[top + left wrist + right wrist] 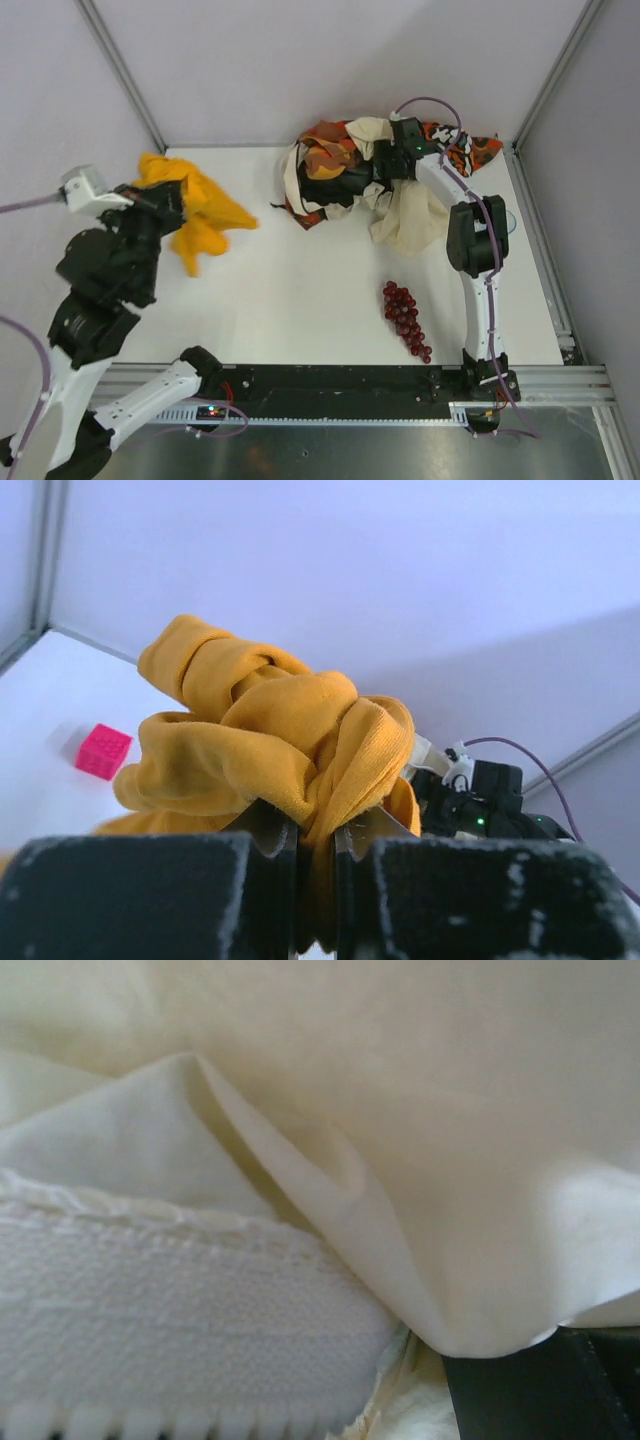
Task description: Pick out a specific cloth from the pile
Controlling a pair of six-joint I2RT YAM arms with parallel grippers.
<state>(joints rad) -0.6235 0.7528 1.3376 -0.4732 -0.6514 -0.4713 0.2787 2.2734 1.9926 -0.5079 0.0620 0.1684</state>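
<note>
The cloth (200,215), plain mustard-yellow, hangs bunched at the table's left, and my left gripper (165,200) is shut on it. In the left wrist view the cloth (270,730) bulges above the left gripper (316,842), with a fold pinched between the two fingers. The pile (345,175) of cream, black and orange-patterned fabric lies at the back centre-right. My right gripper (378,170) is pushed into the pile. Cream cloth (400,1110) fills the right wrist view and covers the fingers, so their state does not show.
A bunch of red grapes (405,320) lies on the table in front of the pile, beside the right arm. A pink cube (103,751) sits on the white table behind the held cloth. Grey walls with metal posts close in the back and sides.
</note>
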